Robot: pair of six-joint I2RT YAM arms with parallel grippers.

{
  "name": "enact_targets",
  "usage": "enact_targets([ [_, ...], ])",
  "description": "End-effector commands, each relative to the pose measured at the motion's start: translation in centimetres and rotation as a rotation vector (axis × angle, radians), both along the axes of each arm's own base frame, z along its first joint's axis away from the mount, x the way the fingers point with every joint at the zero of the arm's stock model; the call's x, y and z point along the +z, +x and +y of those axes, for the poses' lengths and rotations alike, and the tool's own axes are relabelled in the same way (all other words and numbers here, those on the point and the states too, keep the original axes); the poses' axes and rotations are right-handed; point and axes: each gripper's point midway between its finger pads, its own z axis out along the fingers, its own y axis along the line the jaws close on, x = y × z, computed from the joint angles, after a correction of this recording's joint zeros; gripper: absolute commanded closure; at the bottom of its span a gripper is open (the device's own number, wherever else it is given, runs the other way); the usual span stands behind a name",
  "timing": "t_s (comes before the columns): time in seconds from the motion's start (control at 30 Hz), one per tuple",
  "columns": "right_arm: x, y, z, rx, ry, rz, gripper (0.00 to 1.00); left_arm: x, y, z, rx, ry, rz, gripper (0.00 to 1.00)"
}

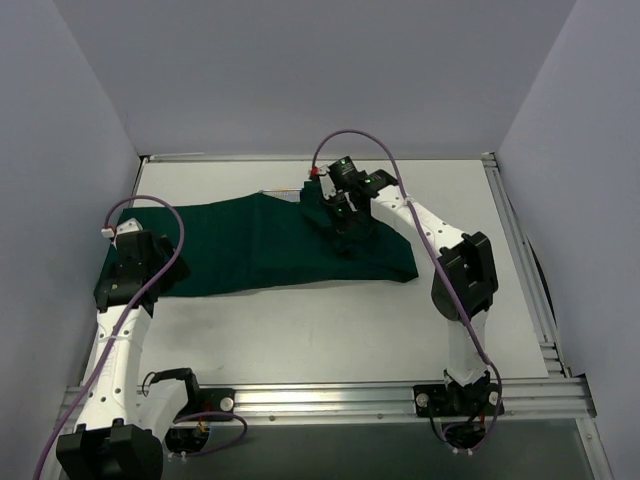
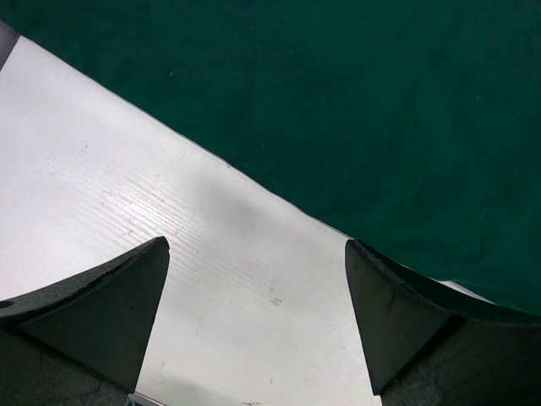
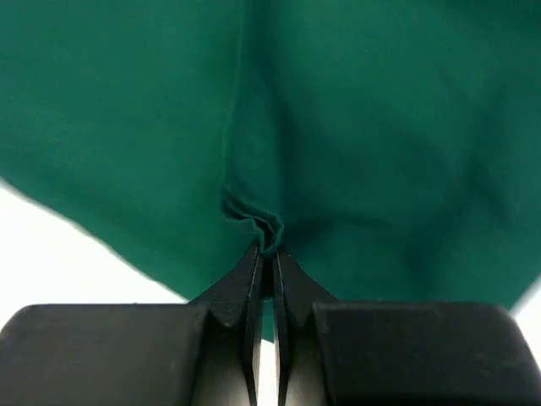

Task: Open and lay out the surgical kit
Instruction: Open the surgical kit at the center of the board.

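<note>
While my right claw point(image 3: 269, 245) is pinching a fold of the long dark green cloth wrap point(image 1: 250, 245), my wide left claw point(image 2: 256, 245) is hovering beside its left end.

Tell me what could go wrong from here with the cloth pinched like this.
1. The right gripper has its jaws shut on only a thin fold of the green cloth; a pull may slip it free.
2. Anything under the cloth is hidden; lifting could drag or tip it.
3. The left gripper hangs open over bare table, pinning nothing; the whole cloth may slide.
</note>
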Motion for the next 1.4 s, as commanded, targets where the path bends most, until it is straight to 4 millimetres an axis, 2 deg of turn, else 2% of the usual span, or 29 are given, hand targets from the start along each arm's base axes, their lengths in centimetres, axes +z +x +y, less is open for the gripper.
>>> enact_targets([
  [0.0,4.4,2.3,-6.4,-0.138,-0.055,-0.134,1.0,0.9,0.8,0.1,-0.005,0.005,-0.049,0.06],
  [0.13,3.8,2.3,-6.7,-0.141,-0.078,-0.122,1.0,0.9,0.8,0.1,-0.007,0.003,-0.048,0.06],
  [0.23,4.1,2.7,-6.6,-0.151,-0.077,-0.142,1.0,0.8,0.8,0.1,-0.007,0.002,-0.047,0.06],
  [0.37,5.1,4.0,-7.0,-0.187,-0.109,-0.198,1.0,0.9,0.8,0.1,-0.006,0.004,-0.05,0.06],
  [0.43,6.6,4.9,-7.9,-0.224,-0.124,-0.255,1.0,0.8,0.8,0.1,-0.006,0.004,-0.048,0.06],
  [0.53,9.3,6.9,-14.3,-0.421,-0.248,-0.37,1.0,0.8,0.7,0.0,-0.008,0.003,-0.046,0.06],
  [0.6,11.4,7.7,-21.2,-0.632,-0.362,-0.452,1.0,0.8,0.7,0.1,-0.006,0.003,-0.045,0.06],
  [0.63,12.0,7.3,-27.2,-0.784,-0.433,-0.464,1.0,0.8,0.7,0.0,-0.006,0.002,-0.045,0.06],
  [0.67,13.1,6.7,-31.5,-0.93,-0.523,-0.512,1.0,0.8,0.7,0.0,-0.006,0.002,-0.047,0.06],
  [0.7,13.2,6.1,-34.5,-1.018,-0.556,-0.514,1.0,0.8,0.7,0.0,-0.006,0.001,-0.047,0.06],
  [0.73,12.5,5.0,-39.4,-1.157,-0.577,-0.489,1.0,0.8,0.7,0.0,-0.006,0.001,-0.049,0.06],
  [0.8,11.3,4.1,-43.5,-1.293,-0.582,-0.469,1.0,0.9,0.6,0.0,-0.006,0.001,-0.049,0.06],
  [0.83,9.8,3.8,-45.0,-1.336,-0.603,-0.442,0.99,0.9,0.6,0.0,-0.008,0.003,-0.048,0.06],
  [0.87,8.4,3.1,-46.9,-1.393,-0.613,-0.419,0.94,0.9,0.6,0.0,-0.004,0.003,-0.05,0.06],
  [0.9,6.5,2.8,-48.0,-1.416,-0.644,-0.381,0.89,0.9,0.6,0.0,-0.006,0.001,-0.049,0.06],
  [0.93,5.1,2.5,-48.8,-1.438,-0.653,-0.352,0.71,1.0,0.6,0.0,-0.005,0.0,-0.052,0.06],
  [0.97,3.5,1.5,-50.2,-1.491,-0.66,-0.306,0.63,0.9,0.5,-0.1,-0.006,-0.001,-0.053,0.06],
  [1.0,2.3,1.1,-50.8,-1.51,-0.671,-0.268,0.53,1.0,0.5,-0.1,-0.006,-0.001,-0.056,0.06],
  [1.03,0.2,0.9,-51.2,-1.513,-0.682,-0.208,0.5,1.0,0.5,-0.1,-0.008,-0.002,-0.056,0.06],
  [1.1,-0.4,0.2,-51.7,-1.541,-0.672,-0.166,0.5,1.0,0.5,-0.1,-0.006,-0.001,-0.057,0.06],
  [1.17,0.3,0.9,-51.0,-1.533,-0.604,-0.185,0.46,1.0,0.5,0.0,-0.005,0.0,-0.057,0.06],
  [1.23,2.2,1.6,-50.1,-1.527,-0.503,-0.232,0.44,1.0,0.6,-0.1,-0.008,-0.001,-0.056,0.06],
  [1.27,2.5,2.8,-48.9,-1.491,-0.4,-0.243,0.43,1.0,0.6,-0.1,-0.008,-0.002,-0.056,0.06],
  [1.33,4.5,3.8,-46.8,-1.435,-0.282,-0.292,0.4,0.9,0.6,-0.1,-0.009,-0.003,-0.054,0.06],
  [1.37,5.6,4.4,-45.1,-1.393,-0.211,-0.323,0.4,0.9,0.6,-0.1,-0.01,-0.004,-0.053,0.06],
])
